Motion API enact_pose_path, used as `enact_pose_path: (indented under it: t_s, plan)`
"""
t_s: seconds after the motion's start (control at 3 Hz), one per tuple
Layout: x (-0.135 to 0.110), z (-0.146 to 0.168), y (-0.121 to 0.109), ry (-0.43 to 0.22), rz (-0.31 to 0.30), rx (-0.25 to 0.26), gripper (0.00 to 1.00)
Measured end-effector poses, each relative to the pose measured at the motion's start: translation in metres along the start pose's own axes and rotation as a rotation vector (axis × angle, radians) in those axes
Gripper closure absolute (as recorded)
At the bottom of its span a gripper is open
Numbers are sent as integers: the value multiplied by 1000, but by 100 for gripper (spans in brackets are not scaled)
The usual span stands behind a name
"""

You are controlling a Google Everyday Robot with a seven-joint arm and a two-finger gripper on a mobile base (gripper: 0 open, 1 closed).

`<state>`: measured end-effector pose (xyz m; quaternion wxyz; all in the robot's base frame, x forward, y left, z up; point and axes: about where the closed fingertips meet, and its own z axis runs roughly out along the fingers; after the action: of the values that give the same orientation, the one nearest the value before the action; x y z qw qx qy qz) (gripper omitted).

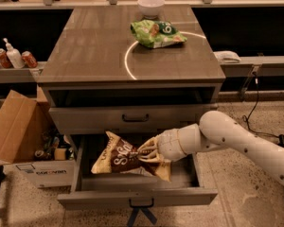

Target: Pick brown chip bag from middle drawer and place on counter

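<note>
While between jaws in the drawer (137,197) — brown bag (117,158), yellow-ended

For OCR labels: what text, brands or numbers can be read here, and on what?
White lettering on the brown chip bag, in the open drawer: too blurred to read.
Logo on the green chip bag, on the counter: unreadable.
Dark print on the cardboard box: unreadable.
Cans at left: too small.
The gripper, shut on the brown chip bag in the drawer: no markings.
Nothing can be quoted.
</note>
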<state>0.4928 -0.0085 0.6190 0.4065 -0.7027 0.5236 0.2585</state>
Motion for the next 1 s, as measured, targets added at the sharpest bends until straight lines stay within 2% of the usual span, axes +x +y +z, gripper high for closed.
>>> enact_pose_path:
  t_s: [0.67,1.0]
  plan:
    - [-88,-74,-44,34,-207,70,100]
    - [-121,-106,-65,45,-276,112,100]
